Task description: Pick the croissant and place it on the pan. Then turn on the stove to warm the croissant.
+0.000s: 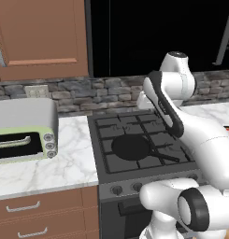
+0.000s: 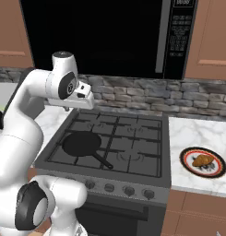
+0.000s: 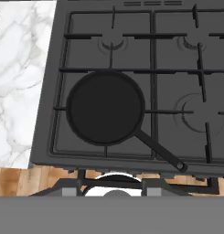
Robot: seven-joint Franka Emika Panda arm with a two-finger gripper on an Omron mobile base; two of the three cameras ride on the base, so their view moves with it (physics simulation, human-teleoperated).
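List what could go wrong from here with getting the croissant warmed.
1. The croissant sits on a plate on the counter right of the stove, while the gripper hangs over the stove's back left, open; the long reach across could likely miss or nudge the plate.
2. The pan is empty with its handle pointing toward the front right; the arm might bump it in passing.
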